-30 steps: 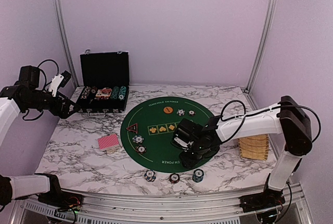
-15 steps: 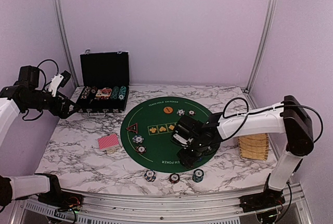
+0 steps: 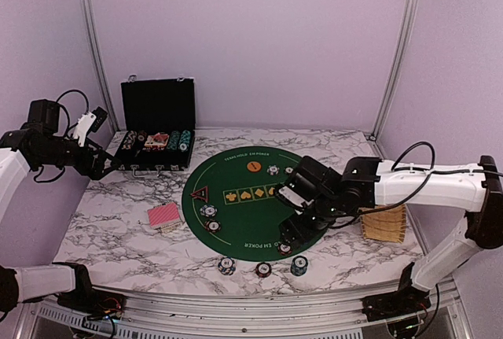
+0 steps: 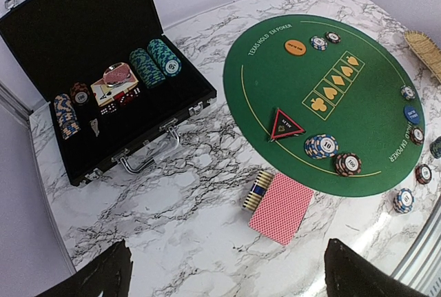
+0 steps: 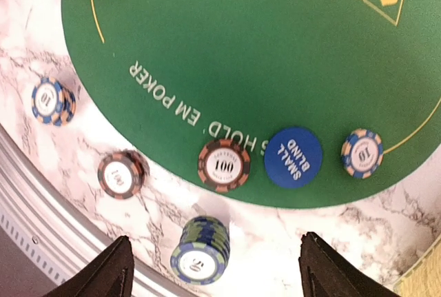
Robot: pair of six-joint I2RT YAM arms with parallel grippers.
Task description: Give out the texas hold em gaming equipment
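My right gripper (image 5: 217, 269) hangs open over the front right edge of the green felt mat (image 3: 251, 193), holding nothing. Below it on the felt lie a blue small-blind button (image 5: 293, 157), a dark red 100 chip (image 5: 223, 165) and a 10 chip (image 5: 362, 152). A teal 50 stack (image 5: 201, 250) stands on the marble under the jaws. My left gripper (image 4: 227, 280) is open and high at the far left. Red-backed cards (image 4: 281, 207) lie left of the mat beside a tipped chip stack (image 4: 257, 191). A triangular marker (image 4: 286, 125) and an orange button (image 4: 295, 47) sit on the felt.
The open black chip case (image 3: 157, 130) stands at the back left with chips inside. A wicker basket (image 3: 383, 222) sits at the right edge, near my right arm. Two more chip stacks (image 5: 119, 174) (image 5: 49, 100) stand on the marble by the front rail.
My right gripper has opened wider and lifted back to the right, off the mat's front edge. The left arm has not moved.
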